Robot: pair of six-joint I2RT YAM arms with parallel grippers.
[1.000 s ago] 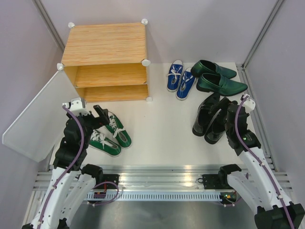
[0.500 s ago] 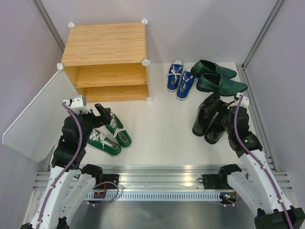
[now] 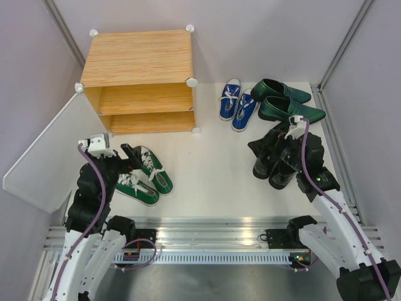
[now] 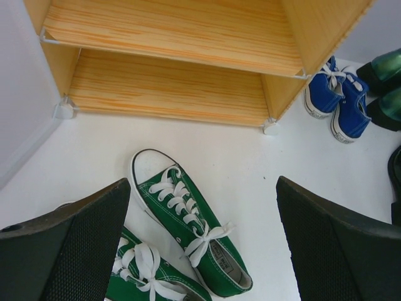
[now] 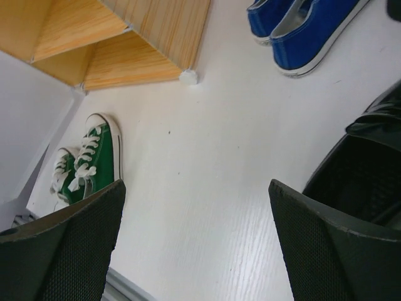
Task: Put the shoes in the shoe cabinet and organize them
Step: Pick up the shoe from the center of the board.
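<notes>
- I'm looking down on a white table [image 3: 213, 188] closed in by plain grey walls [image 3: 263, 31], with a metal rail [image 3: 213, 241] running along the near edge where my arms are bolted.
- The shoe cabinet [image 3: 139, 63] is standing at the far left of the table. Both wood-grain shelves are bare, and the frosted door panel [image 3: 37, 157] is hanging wide open to the left.
- The green sneakers [image 3: 153, 170] are lying on the table in front of the cabinet, close to my left arm.
- The blue sneakers [image 3: 244, 111] are sitting side by side just right of the cabinet, with the loafers [image 3: 294, 113] just beside them on the right. The black boots [image 3: 266, 164] are standing nearer to me.
- My left gripper [image 4: 202, 185] is hovering over the green sneakers with its fingers spread wide, gripping nothing.
- My right gripper [image 5: 195, 185] is gaping wide too, with only bare table between the fingers. One finger is sitting right by a boot, and I can't tell whether it's touching.
- Compared with a second ago, my right arm is swinging to the left. Its wrist is now over the boots rather than to the right of them.
- My left wrist is drawing back a touch to the left, away from the cabinet.
- Every shoe is lying exactly where it was, and none is in the cabinet yet.
</notes>
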